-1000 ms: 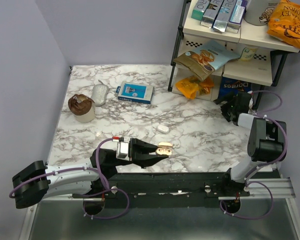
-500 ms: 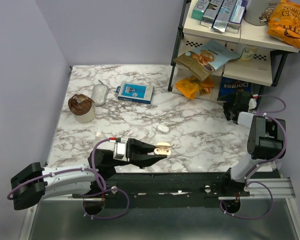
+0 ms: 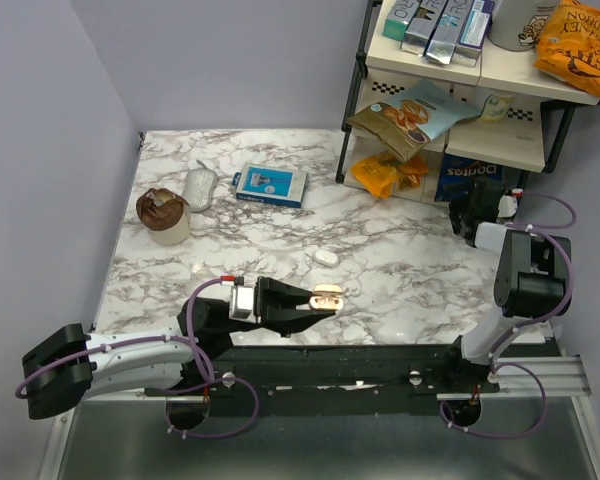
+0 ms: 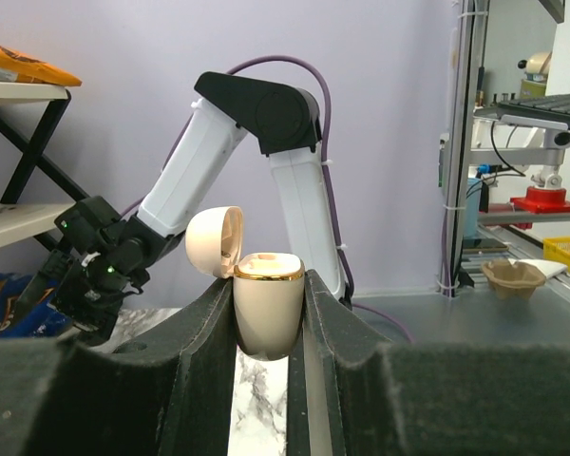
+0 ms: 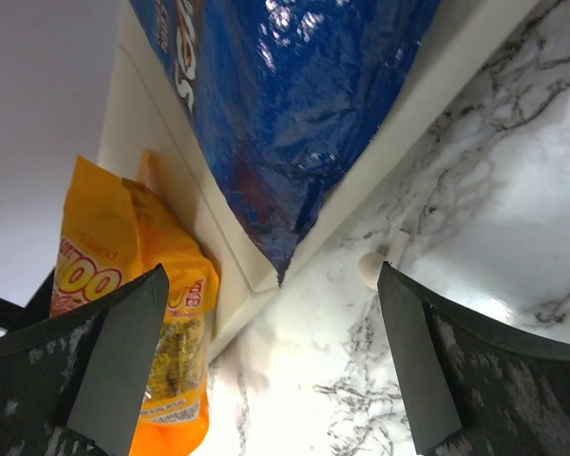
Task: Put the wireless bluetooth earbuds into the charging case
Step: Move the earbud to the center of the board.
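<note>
One earbud [image 5: 377, 264] lies just ahead of your spread right claw [image 5: 271, 285]. Your left claw [image 4: 266, 285] pinches the charging case [image 4: 268, 318].

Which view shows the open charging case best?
Left wrist: the charging case sits centre, clamped upright in the left pincer, lid hinged open, gold rim clear. Top external shows it as a small pale shape at the pincer tip; right wrist misses it.

From the marble table's [image 3: 400, 270] centre, a blue box [image 3: 270, 185] lies at eleven o'clock, a grey mouse [image 3: 199, 188] at ten, perhaps a muffin [image 3: 163, 213] at nine, and a snack shelf [image 3: 495, 145] at two.
</note>
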Available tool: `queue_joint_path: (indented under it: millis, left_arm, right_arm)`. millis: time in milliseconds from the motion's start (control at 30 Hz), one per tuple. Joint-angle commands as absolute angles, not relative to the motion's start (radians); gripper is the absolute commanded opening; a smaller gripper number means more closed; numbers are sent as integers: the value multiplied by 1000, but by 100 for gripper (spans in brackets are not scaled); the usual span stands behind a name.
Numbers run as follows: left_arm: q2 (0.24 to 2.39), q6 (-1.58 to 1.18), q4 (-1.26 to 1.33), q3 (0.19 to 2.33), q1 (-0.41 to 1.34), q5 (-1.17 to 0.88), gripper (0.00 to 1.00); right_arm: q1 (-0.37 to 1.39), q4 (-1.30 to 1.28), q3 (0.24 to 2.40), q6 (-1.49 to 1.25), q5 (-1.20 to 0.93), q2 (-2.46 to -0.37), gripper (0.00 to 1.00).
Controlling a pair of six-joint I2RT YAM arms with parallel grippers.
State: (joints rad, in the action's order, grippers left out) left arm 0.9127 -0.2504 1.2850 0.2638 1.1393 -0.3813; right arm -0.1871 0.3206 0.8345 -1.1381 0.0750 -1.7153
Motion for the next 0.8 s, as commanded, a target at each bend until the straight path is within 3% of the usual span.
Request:
queue_joint_path:
  millis: [0,767]
  left_arm:
    - [907,-216,1304,268,1143,-382,0]
    - [911,-201,1293,271,1143,-383,0]
  right_arm:
    - [-190,322,891,-1164,106,-1770,100]
    - [-189,143,971,-1114,8,-1864,100]
